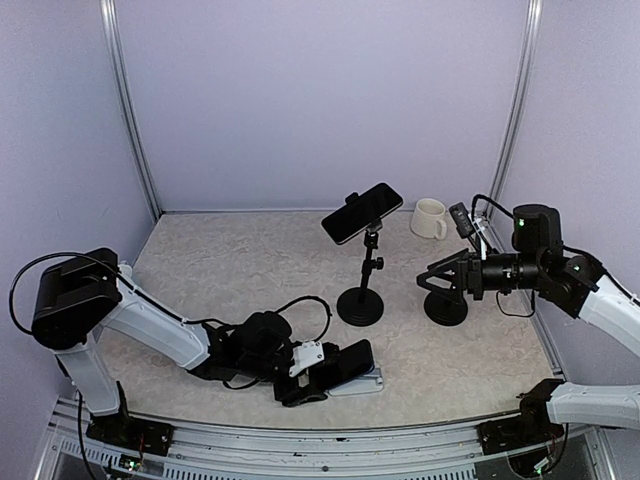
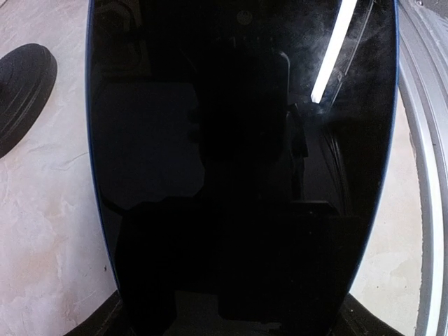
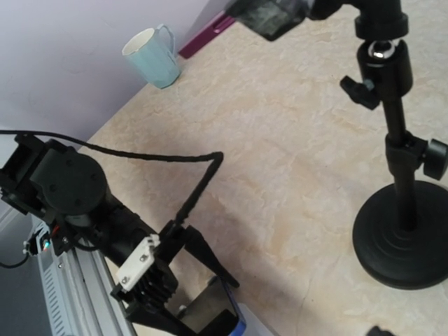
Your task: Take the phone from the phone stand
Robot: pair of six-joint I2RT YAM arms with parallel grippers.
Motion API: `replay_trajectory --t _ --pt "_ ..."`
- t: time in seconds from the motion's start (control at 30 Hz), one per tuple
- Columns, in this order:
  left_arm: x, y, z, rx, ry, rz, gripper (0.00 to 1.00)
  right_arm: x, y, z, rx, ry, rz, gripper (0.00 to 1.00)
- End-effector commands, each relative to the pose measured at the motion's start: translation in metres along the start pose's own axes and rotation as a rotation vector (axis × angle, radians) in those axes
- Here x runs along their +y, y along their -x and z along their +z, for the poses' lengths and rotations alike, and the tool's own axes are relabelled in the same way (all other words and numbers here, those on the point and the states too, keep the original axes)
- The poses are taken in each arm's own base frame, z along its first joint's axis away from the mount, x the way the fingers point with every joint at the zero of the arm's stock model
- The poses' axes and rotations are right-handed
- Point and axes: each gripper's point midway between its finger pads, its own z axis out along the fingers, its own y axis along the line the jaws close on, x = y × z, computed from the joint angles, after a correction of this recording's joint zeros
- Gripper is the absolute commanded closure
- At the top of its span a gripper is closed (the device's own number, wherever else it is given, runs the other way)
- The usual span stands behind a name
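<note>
One dark phone sits clamped, tilted, atop a tall black phone stand at mid-table; the right wrist view shows this stand and phone. A second dark, blue-edged phone leans on a pale low wedge near the front edge. My left gripper straddles its sides, and its finger meets the phone's edge. That phone fills the left wrist view, with a finger against each lower side. My right gripper hangs open and empty, right of the tall stand.
Another black stand base sits just under the right gripper. A pale mug stands at the back right, and the right wrist view shows a light-blue mug. The tall stand's round base lies behind the held phone. A metal rail runs along the near edge.
</note>
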Motion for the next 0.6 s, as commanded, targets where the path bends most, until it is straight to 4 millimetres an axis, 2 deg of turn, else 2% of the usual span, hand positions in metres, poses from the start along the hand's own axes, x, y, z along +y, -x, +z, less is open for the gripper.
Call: replay_trajectory --t 0.0,0.2,0.37,0.47,0.57 --pt "0.016 -0.016 -0.01 0.011 0.112 -0.076 0.32 0.004 0.0 0.004 -0.001 0.022 -0.015 0.12" --pt "0.054 -0.038 -0.023 0.062 0.314 -0.197 0.43 0.001 0.0 0.009 0.004 0.029 -0.014 0.12" --pt "0.08 -0.053 -0.032 0.088 0.44 -0.298 0.44 -0.004 -0.002 0.015 0.014 0.031 -0.006 0.12" --pt "0.086 -0.05 -0.033 0.082 0.465 -0.333 0.42 -0.006 -0.005 0.018 0.025 0.029 0.002 0.13" --pt "0.078 -0.04 -0.031 0.051 0.447 -0.314 0.31 -0.008 -0.009 0.019 0.029 0.03 0.012 0.14"
